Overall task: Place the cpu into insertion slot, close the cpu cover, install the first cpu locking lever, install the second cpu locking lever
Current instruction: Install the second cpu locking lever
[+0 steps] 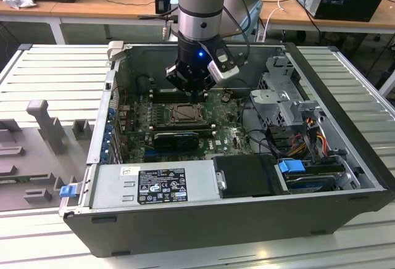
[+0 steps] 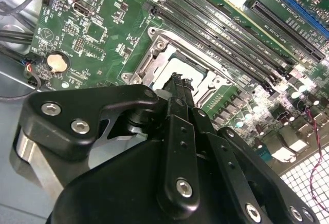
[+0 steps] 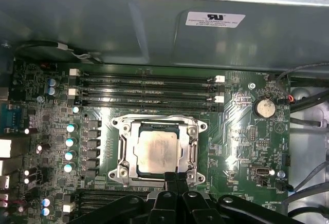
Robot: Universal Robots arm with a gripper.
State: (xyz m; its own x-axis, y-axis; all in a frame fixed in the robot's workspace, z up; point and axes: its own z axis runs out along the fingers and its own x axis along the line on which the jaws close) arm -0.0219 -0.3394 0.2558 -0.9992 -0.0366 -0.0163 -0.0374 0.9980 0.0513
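The cpu (image 3: 158,151) lies flat in the insertion slot (image 3: 119,171), pale metal top up. The cpu cover (image 3: 193,147) is down around it, framing the chip through its window. My gripper (image 3: 175,175) is shut with nothing between its fingers, and its tips hover at the edge of the socket frame beside the chip. In the second wrist view the joined fingertips (image 2: 177,85) point at the cover (image 2: 154,62), with the cpu (image 2: 189,71) just beyond. In the exterior view the gripper (image 1: 196,94) hangs inside the open computer case, right over the socket (image 1: 185,113).
Long black memory slots (image 3: 149,88) run beside the socket, and a coin battery (image 3: 264,107) sits on the green board. A black card (image 1: 176,139), the power supply (image 1: 154,186), a drive cage (image 1: 284,99) and loose cables (image 1: 259,136) crowd the case.
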